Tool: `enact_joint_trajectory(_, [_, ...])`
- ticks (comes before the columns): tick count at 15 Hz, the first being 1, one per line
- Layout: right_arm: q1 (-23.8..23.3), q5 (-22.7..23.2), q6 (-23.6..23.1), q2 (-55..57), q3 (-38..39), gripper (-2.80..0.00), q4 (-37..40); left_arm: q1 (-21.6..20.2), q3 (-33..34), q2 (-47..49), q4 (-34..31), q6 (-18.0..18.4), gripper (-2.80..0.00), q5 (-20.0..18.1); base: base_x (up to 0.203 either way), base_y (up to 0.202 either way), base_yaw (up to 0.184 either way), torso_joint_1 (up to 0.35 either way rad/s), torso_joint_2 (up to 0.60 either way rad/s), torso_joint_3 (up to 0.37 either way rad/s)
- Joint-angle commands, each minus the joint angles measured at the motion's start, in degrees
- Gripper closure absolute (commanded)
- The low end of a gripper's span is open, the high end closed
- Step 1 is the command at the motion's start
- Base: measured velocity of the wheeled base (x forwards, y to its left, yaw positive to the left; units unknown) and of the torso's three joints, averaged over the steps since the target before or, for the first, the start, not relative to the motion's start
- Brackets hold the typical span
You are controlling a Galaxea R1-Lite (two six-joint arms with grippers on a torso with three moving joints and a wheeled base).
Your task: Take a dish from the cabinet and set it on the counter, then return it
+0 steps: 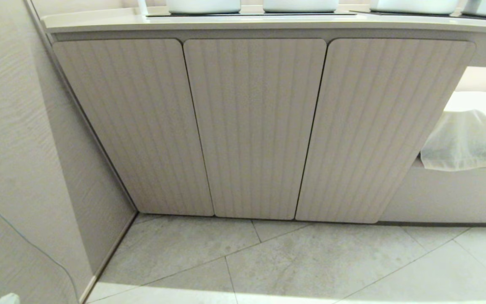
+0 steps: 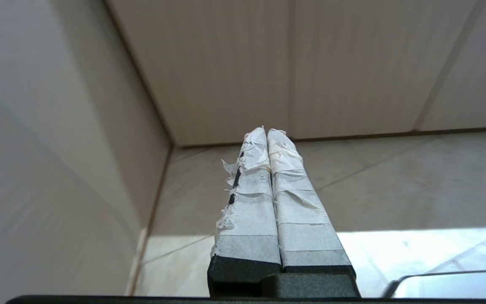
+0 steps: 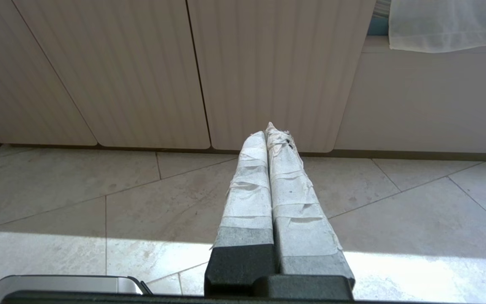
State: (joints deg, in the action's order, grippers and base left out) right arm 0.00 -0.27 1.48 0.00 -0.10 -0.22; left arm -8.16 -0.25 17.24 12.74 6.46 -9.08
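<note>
The cabinet (image 1: 253,126) stands under the counter (image 1: 243,23), its three doors shut side by side. A wall (image 1: 23,126) meets it on the left. To its right is an open recess with a cloth (image 1: 466,143) hanging over its ledge. Containers (image 1: 300,5) sit in a row on the counter. The floor (image 1: 289,261) lies before the cabinet.

My left gripper (image 2: 267,131) and right gripper (image 3: 267,131) each had two long fingers wrapped in frayed white tape, grey lower down, on black bases.
</note>
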Motion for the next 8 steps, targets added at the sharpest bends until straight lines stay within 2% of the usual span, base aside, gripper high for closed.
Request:
enact_joint_trajectory(1, [0.00,0.00,0.01,0.00,0.01,0.00,-0.04,0.20,0.25,-1.39,-0.09,0.20,0.00,2.00,0.000,0.000,0.000,0.000,0.00,0.000])
enact_joint_trajectory(5, [0.00,0.00,0.01,0.09,0.01,0.00,-0.04,2.19,0.25,-1.33,0.80,0.31,0.00,3.98,0.000,0.000,0.000,0.000,0.00,0.000])
enact_joint_trajectory(8, [0.00,0.00,0.01,0.09,0.01,0.00,-0.04,2.10,0.25,-1.33,0.36,2.59,0.00,3.90,0.000,0.000,0.000,0.000,0.00,0.000])
